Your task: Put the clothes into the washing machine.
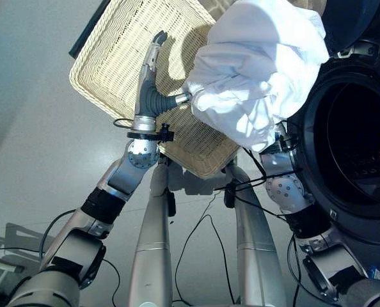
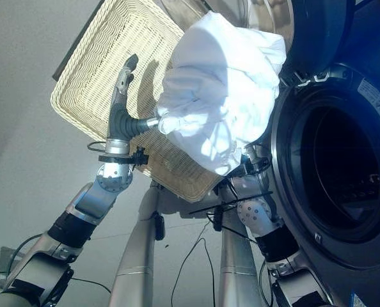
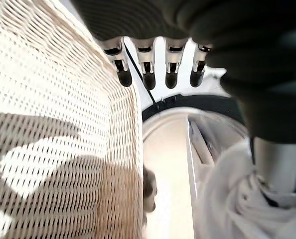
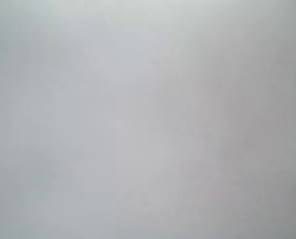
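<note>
A bundle of white cloth [image 1: 254,70] hangs in the air between the wicker basket [image 1: 113,45] and the washing machine's open drum [image 1: 359,137]. My right arm [image 1: 285,188] comes up beneath the bundle, which hides the hand. My left hand [image 1: 153,96] is open above the basket's floor. Its straight fingers [image 3: 148,74] lie along the weave. Its thumb reaches sideways and touches the cloth [image 3: 232,199] at the bundle's near edge.
The basket is tilted, its near rim [image 1: 203,167] just above my forearms. The washer's dark door [image 2: 318,32] stands swung open behind the cloth. Grey floor [image 1: 30,128] lies to the left.
</note>
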